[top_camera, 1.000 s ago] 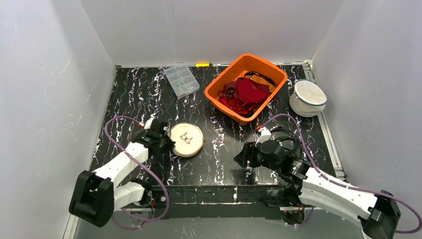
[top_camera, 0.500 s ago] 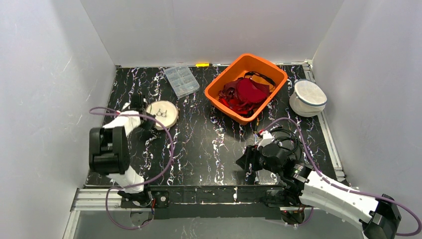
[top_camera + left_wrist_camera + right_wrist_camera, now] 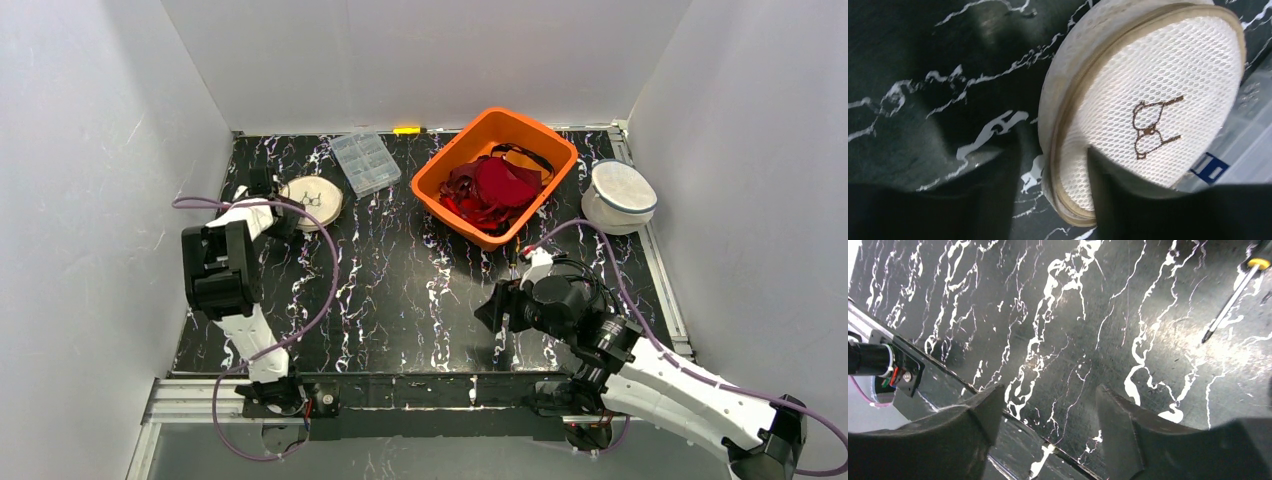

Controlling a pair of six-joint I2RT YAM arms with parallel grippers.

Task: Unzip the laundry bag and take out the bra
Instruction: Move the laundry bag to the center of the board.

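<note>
The round mesh laundry bag [image 3: 312, 200] lies far left beside the clear organiser box [image 3: 365, 162], its rim straddled by the left gripper [image 3: 1055, 145], jaws part-way apart; a pinch cannot be confirmed. The right gripper [image 3: 1048, 390] is held wide and empty, presumably for the zip

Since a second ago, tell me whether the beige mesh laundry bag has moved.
Yes. The laundry bag went toward the back and left, ending beside the clear compartment box.
</note>
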